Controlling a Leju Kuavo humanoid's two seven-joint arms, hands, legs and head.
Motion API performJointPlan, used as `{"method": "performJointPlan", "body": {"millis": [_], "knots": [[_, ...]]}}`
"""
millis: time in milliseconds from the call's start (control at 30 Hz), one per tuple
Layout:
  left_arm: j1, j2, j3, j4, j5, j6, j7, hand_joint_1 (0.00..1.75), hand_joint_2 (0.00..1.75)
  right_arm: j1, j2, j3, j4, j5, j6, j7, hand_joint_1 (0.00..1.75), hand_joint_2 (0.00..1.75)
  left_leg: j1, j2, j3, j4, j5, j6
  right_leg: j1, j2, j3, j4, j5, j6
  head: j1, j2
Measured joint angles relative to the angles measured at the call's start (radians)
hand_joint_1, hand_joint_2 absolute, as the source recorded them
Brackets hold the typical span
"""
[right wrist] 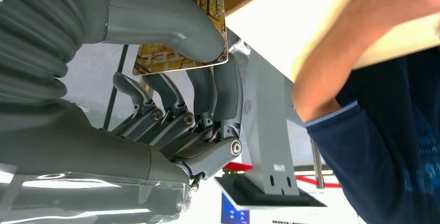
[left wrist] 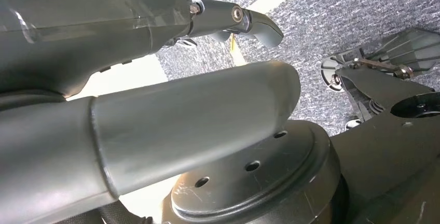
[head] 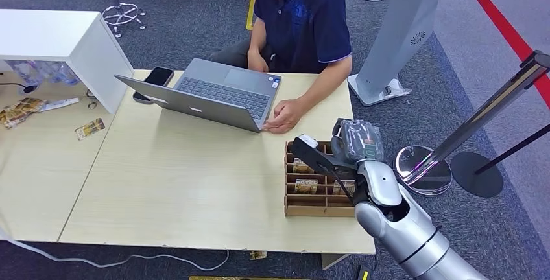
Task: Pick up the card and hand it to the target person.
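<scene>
The card (right wrist: 179,32) was pinched between the thumb and the fingers (right wrist: 228,86) of the right hand (right wrist: 181,79); the thumb covered part of its printed face, and the picture's edge cut off its far end. The print beside the thumb tip was large and partly hidden by the thumb. In the head view, the right hand (head: 353,144) hid part of the cardboard box (head: 305,205) beneath the fingers. The left hand (left wrist: 155,105) ran past the picture's edge, so the spread of its fingers could not be judged. The person (head: 301,14) was cut off at the head by the frame.
</scene>
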Motion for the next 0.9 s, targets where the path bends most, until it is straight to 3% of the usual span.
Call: {"method": "performJointPlan", "body": {"millis": [500, 900], "knots": [[0.000, 0.000, 0.000, 0.000, 0.006, 0.002, 0.000, 0.00, 0.00, -0.001, -0.022, 0.000, -0.170, 0.073, 0.001, 0.004, 1.53, 1.75, 0.000, 0.000, 0.000, 0.000, 0.000, 0.000, 0.000, 0.000, 0.000, 0.000, 0.000, 0.000, 0.000, 0.000], [-0.001, 0.000, 0.000, 0.000, -0.020, 0.001, 0.005, 0.00, 0.00, -0.023, -0.019, 0.000, -0.208, 0.030, -0.106, -0.052, 1.49, 1.75, 0.000, 0.000, 0.000, 0.000, 0.000, 0.000, 0.000, 0.000, 0.001, 0.000, 0.000, 0.000, 0.000, 0.000]]}}
